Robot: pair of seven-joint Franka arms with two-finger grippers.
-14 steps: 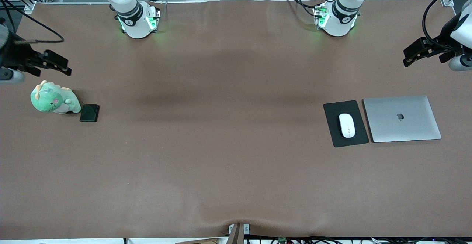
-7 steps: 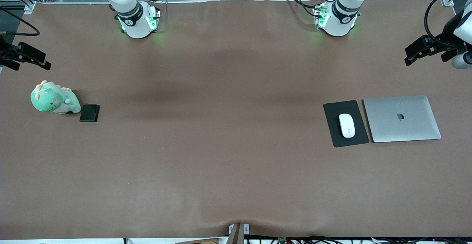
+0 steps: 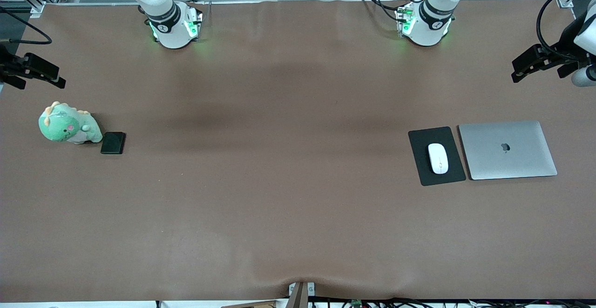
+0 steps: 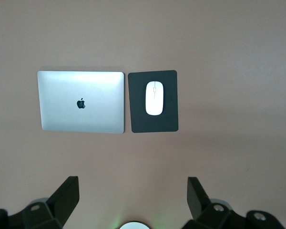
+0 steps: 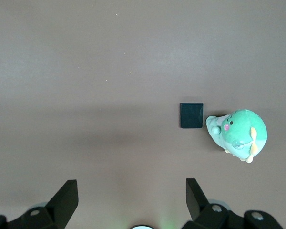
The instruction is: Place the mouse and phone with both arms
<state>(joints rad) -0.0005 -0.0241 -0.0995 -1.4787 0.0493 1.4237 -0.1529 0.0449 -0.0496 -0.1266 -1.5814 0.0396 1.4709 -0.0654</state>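
Observation:
The white mouse point(image 3: 437, 158) lies on a black mouse pad point(image 3: 421, 159) toward the left arm's end of the table; it also shows in the left wrist view point(image 4: 154, 98). The black phone point(image 3: 113, 142) lies flat toward the right arm's end, touching or nearly touching a green plush dinosaur point(image 3: 69, 128); it also shows in the right wrist view point(image 5: 191, 115). My left gripper point(image 3: 514, 71) point(image 4: 132, 183) is open and empty, high over the table at its own end. My right gripper point(image 3: 59, 77) point(image 5: 131, 186) is open and empty, high over its own end of the table.
A closed silver laptop point(image 3: 507, 149) point(image 4: 81, 101) lies beside the mouse pad point(image 4: 152, 123). The plush dinosaur point(image 5: 238, 133) sits beside the phone. Both arm bases stand along the table's back edge.
My right gripper has pulled back toward its end's edge of the table, away from the dinosaur. My left gripper has barely moved. Mouse and phone have not moved.

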